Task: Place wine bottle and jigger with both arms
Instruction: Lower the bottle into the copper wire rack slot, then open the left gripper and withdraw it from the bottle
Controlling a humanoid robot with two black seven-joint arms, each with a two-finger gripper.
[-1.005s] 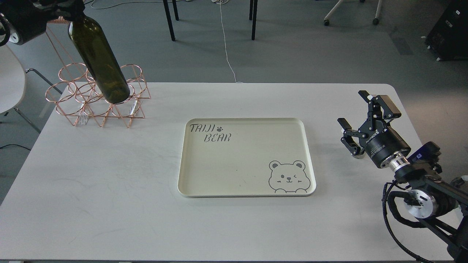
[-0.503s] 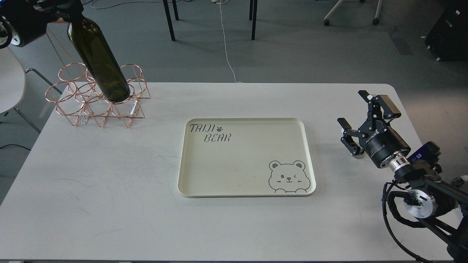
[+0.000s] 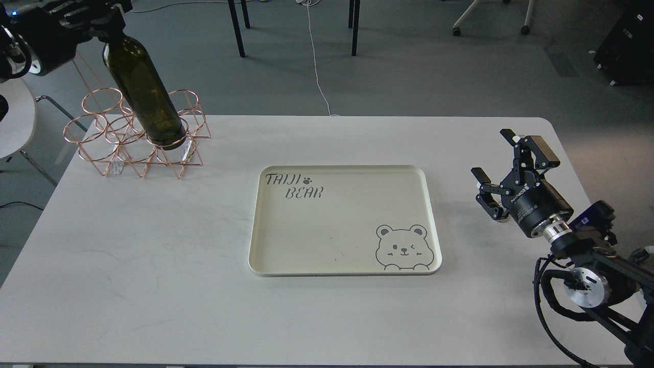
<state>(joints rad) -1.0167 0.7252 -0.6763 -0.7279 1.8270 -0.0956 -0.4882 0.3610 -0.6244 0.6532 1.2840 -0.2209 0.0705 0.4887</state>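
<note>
The wine bottle (image 3: pixel 145 97), dark olive-green, leans with its neck up and to the left, and its base sits in a front ring of the copper wire rack (image 3: pixel 102 148). My left gripper (image 3: pixel 107 25) is at the top left corner, shut around the bottle's neck. My right gripper (image 3: pixel 492 153) is open and empty above the table's right side, right of the tray (image 3: pixel 345 255). The jigger does not show clearly. Only a small pale bit peeks from behind the right gripper's lower finger (image 3: pixel 488 197).
A cream tray printed "TAIJI BEAR" with a bear drawing lies in the middle of the white table (image 3: pixel 153 266). The copper rack stands at the table's far left corner. A white round table edge (image 3: pixel 15 117) and chair legs lie beyond the table.
The left gripper has lowered the bottle slightly and shifted it right, so its base sits deeper in the rack ring. The right gripper has not moved and stays open.
</note>
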